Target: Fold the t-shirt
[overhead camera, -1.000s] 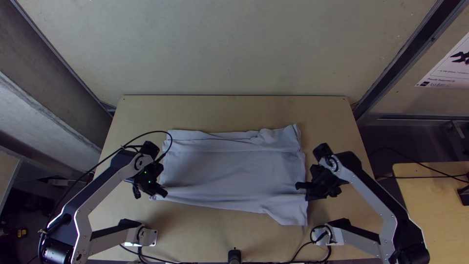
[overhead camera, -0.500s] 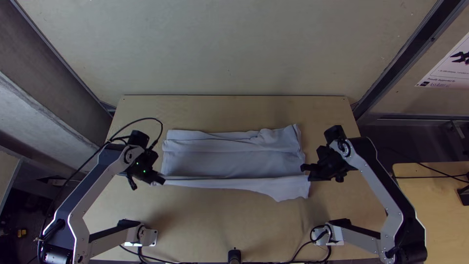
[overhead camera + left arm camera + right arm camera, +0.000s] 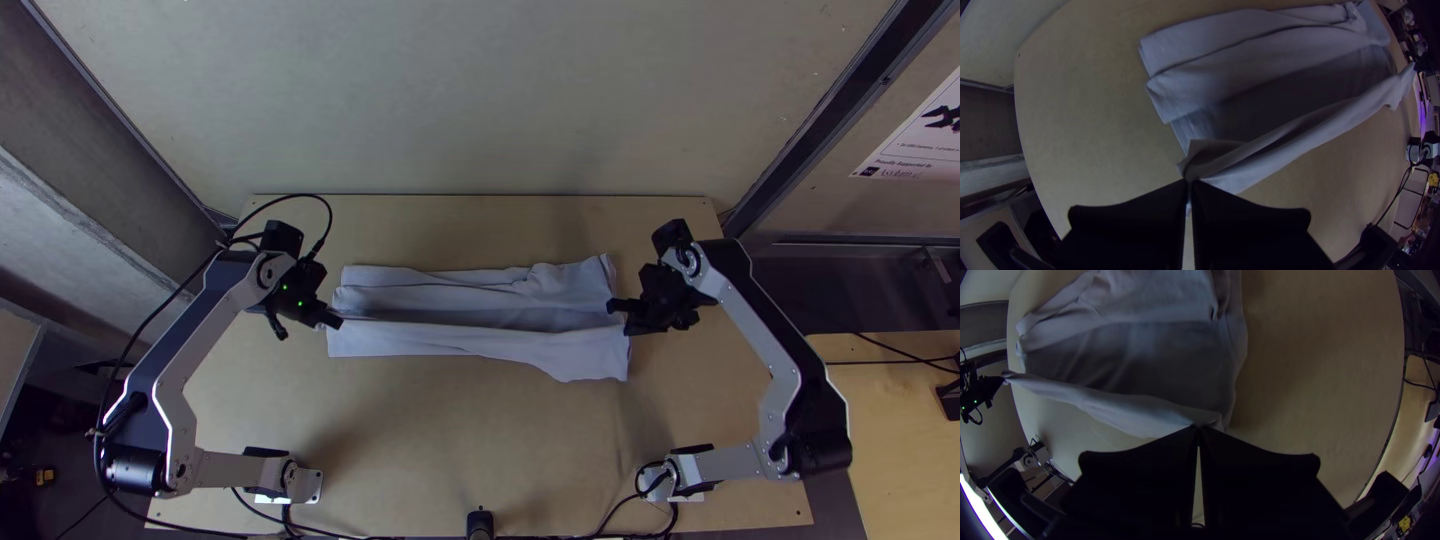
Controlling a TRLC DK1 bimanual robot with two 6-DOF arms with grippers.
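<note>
Two clamped corners hold up the near edge of the pale t-shirt (image 3: pixel 470 340), which lies at the centre of the top view on the bench (image 3: pixel 480 430). At centre left of the frame, the left end effector (image 3: pixel 1189 181) has its fingers together on one corner; a shallow pinch there could let the cloth slip and the edge drop askew. Mid-frame, the raised flap (image 3: pixel 400 340) spans both grips, below the folded layers (image 3: pixel 430 287); uneven lift would probably make it sag, and early release could bunch it. Its lower border droops farther toward the right, so the fold may finish crooked. At centre right, the right end effector (image 3: pixel 1198 429) is closed on the opposite corner; excess outward pull might drag the layers and skew them.
</note>
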